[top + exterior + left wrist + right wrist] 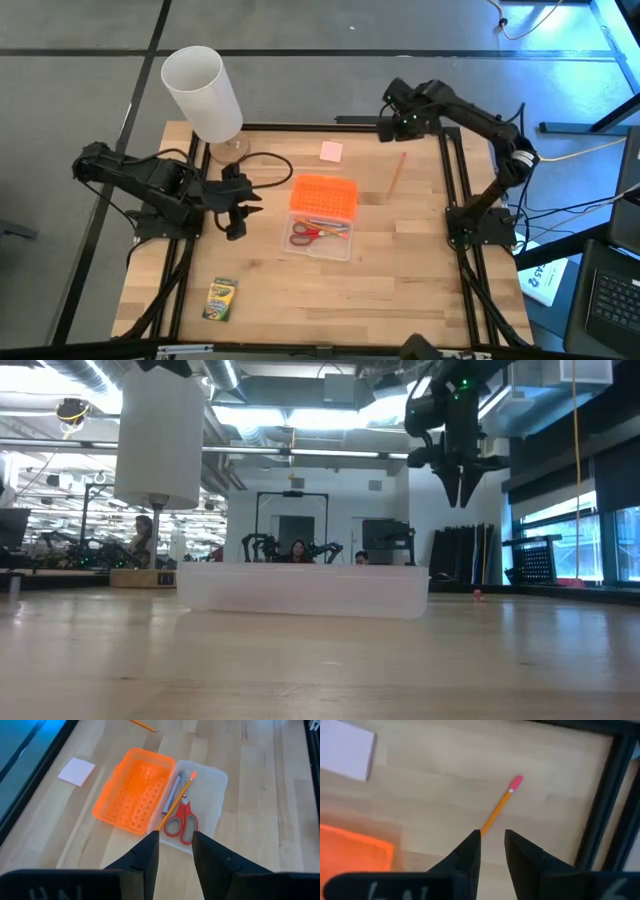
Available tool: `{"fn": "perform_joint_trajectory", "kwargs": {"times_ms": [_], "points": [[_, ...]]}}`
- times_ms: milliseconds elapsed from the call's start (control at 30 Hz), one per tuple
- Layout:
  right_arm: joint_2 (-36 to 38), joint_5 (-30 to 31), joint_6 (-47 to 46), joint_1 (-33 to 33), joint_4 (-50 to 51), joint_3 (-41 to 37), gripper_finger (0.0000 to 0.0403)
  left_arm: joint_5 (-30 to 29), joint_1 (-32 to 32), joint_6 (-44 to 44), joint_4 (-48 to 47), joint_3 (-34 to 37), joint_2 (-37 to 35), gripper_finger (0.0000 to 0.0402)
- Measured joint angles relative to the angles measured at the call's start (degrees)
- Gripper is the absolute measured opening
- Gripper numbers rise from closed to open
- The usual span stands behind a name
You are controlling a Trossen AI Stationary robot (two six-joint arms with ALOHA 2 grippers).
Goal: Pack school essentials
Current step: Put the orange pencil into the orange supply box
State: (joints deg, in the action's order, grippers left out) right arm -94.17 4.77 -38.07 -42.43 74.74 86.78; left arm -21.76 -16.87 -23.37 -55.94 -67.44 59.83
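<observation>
A clear box (216, 784) lies mid-table, its orange lid (134, 790) open flat on its far side. Inside lie red-handled scissors (183, 821), a grey pen (172, 796) and an orange pencil (179, 799). My left gripper (176, 837) hovers left of the box (322, 243), open and empty. Another orange pencil (499, 807) with a pink tip lies on the table at the far right. My right gripper (492, 837) hangs above it near the far edge (396, 126), pointing down, open and empty. A pink sticky-note pad (331, 151) lies flat behind the lid. A green-and-yellow crayon box (221, 298) lies near the front left.
A tall white cylinder (203, 95) stands at the far left corner, with a black cable (268, 163) looping beside it. Black frame rails (452, 170) run along the table's sides. Bare wood lies between the box and the front edge. People sit in the room beyond (297, 550).
</observation>
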Motion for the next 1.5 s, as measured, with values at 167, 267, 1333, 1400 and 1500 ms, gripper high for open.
{"fn": "perform_joint_trajectory", "kwargs": {"times_ms": [167, 267, 1333, 1400, 1500], "points": [[-0.30, -2.98, -1.21, -2.47, 0.14, 0.00, 0.0090, 0.00, -0.01, 0.03, 0.00, 0.00, 0.00, 0.0110], [-0.30, -2.96, -2.16, -3.07, -0.07, 0.00, 0.0090, -0.02, -0.01, 0.04, 0.00, 0.00, 0.00, 0.0110], [-6.80, -7.42, -8.20, -3.22, 1.24, 0.00, 0.0067, 0.37, -3.20, 2.95, -0.13, 0.00, 0.00, 0.0110], [-7.83, -7.42, -8.10, -3.21, 1.24, 0.00, 0.0075, 0.35, -3.18, 2.95, -0.13, 0.00, 0.00, 0.0110], [-8.84, -7.42, -7.93, -3.51, 1.24, 0.00, 0.0095, 0.36, -3.18, 2.95, -0.13, 0.00, 0.00, 0.0110]]}}
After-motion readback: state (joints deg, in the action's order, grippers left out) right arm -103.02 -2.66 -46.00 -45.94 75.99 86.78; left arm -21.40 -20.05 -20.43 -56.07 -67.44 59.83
